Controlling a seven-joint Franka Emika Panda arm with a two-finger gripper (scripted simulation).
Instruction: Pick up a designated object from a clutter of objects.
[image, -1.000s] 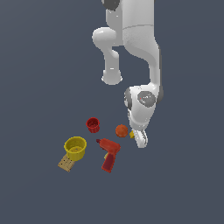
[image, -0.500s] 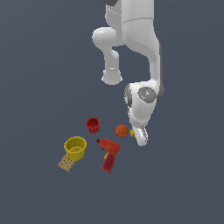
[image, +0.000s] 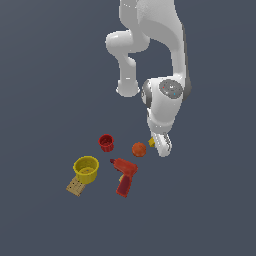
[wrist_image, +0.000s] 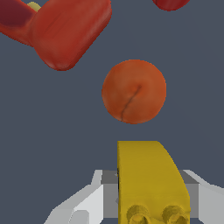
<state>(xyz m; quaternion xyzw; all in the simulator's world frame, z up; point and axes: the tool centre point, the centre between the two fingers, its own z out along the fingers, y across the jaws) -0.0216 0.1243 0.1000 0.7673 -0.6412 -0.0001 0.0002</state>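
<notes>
Between white end effector (wrist_image: 151, 205) fingers, clenched: small yellow lumpy piece (wrist_image: 148, 179), lower end cut off, mostly hidden in exterior view; orange ball (wrist_image: 134, 91) near.

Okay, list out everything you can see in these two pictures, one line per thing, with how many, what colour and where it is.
red cup: one, red, upright, on the exterior view's left of the orange ball.
orange ball: one, orange, just beside the claw, apart from the yellow piece.
yellow piece: one, yellow, between the claw's fingers in the wrist view; mostly hidden behind the claw in the exterior view.
red power drill: one, red, lying on its side in front of the ball.
yellow cup: one, yellow, upright, toward the exterior view's left.
tan perforated block: one, tan, touching or just in front of the yellow cup.
floor: dark grey, bare.
robot arm: one, white.
claw: one, white, closed on and lifting the yellow piece.
</notes>
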